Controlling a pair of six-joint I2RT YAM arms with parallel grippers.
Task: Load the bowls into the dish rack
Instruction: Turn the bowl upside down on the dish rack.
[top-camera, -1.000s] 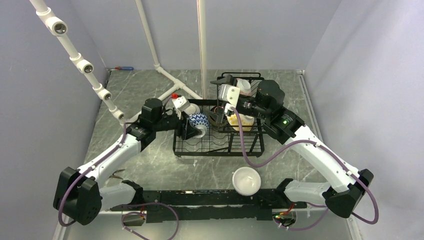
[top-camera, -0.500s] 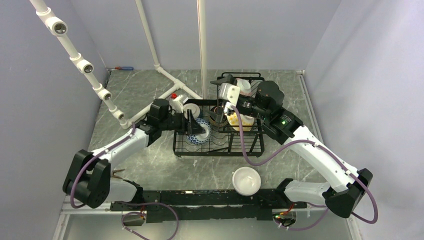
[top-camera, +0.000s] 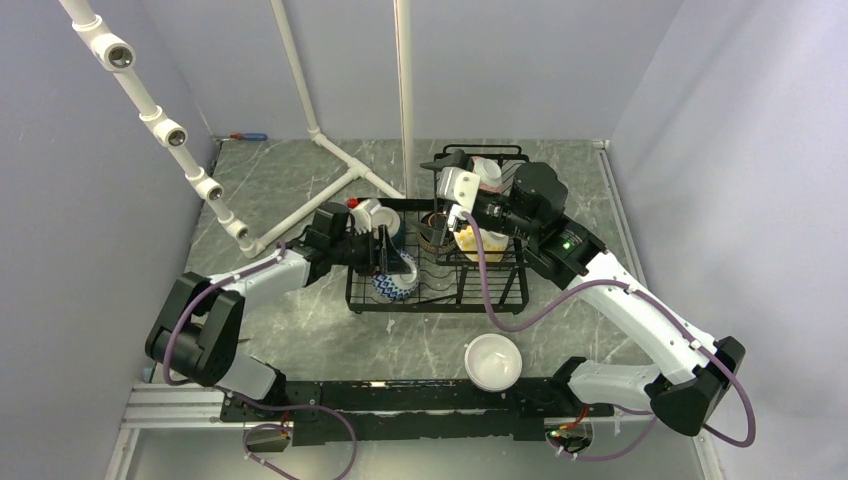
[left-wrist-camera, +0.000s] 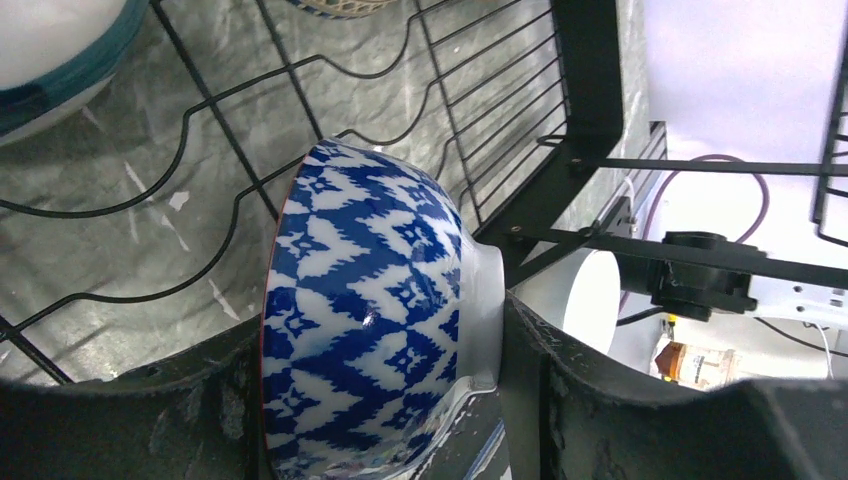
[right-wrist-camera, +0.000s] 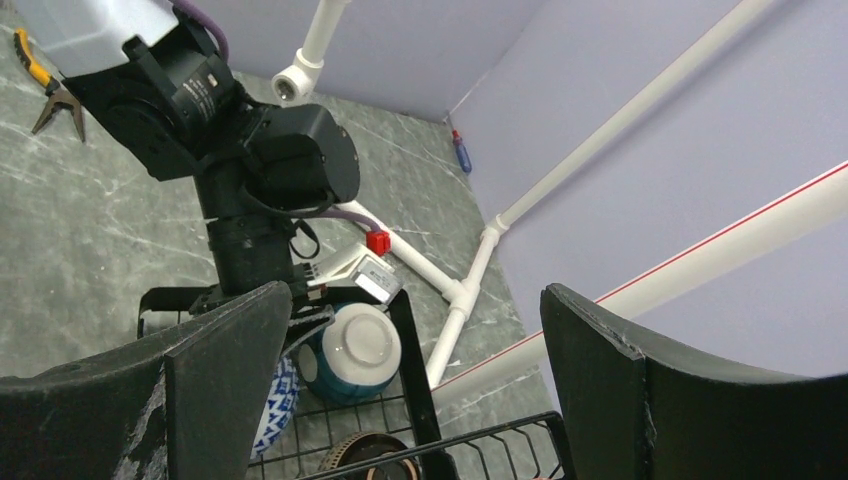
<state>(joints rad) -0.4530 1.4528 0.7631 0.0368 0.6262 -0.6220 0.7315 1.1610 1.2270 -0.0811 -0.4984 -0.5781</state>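
My left gripper (top-camera: 389, 262) is shut on a dark blue-patterned bowl (top-camera: 396, 286), gripped on edge between rim and foot. In the left wrist view the bowl (left-wrist-camera: 365, 320) stands down among the wires of the black dish rack (left-wrist-camera: 590, 90). Next to it in the lower tray sits a teal-and-white bowl (top-camera: 381, 217), foot up. A brown-rimmed bowl (top-camera: 435, 229) and a yellow one (top-camera: 476, 244) are also in the rack (top-camera: 500, 296). My right gripper (top-camera: 449, 220) hangs open and holding nothing above the rack's middle. A plain white bowl (top-camera: 493, 360) lies on the table in front.
A pale bowl (top-camera: 489, 172) sits in the raised basket at the back. White pipe frame (top-camera: 340, 165) runs behind and left of the rack. Pliers (top-camera: 238, 346) lie near the left arm's base, a screwdriver (top-camera: 248, 136) by the back wall.
My left arm has lowered the blue-patterned bowl into the rack's lower tray, tipping it onto its edge. The right arm has stayed still.
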